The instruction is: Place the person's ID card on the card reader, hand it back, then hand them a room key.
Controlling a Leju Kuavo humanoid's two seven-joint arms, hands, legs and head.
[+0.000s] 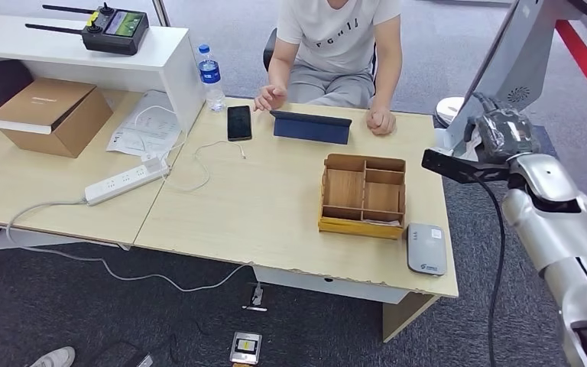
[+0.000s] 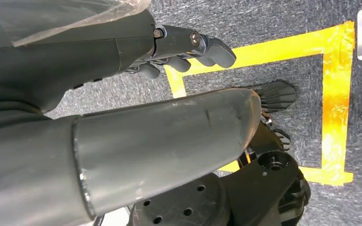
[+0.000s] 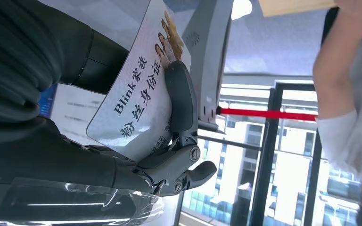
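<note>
My right hand grips a white ID card printed with black characters and a small group photo, one dark finger lying across its face. In the head view this right hand is raised beyond the table's right edge, level with the wooden box. The grey card reader lies flat at the table's front right corner, below and left of the hand. My left hand hangs over the floor and holds nothing. A seated person rests one hand on the far edge of the table.
A wooden compartment box stands just behind the reader, with a pale card in its front slot. A blue tablet case, a phone and a water bottle lie near the person. A power strip and a cardboard box sit to the left.
</note>
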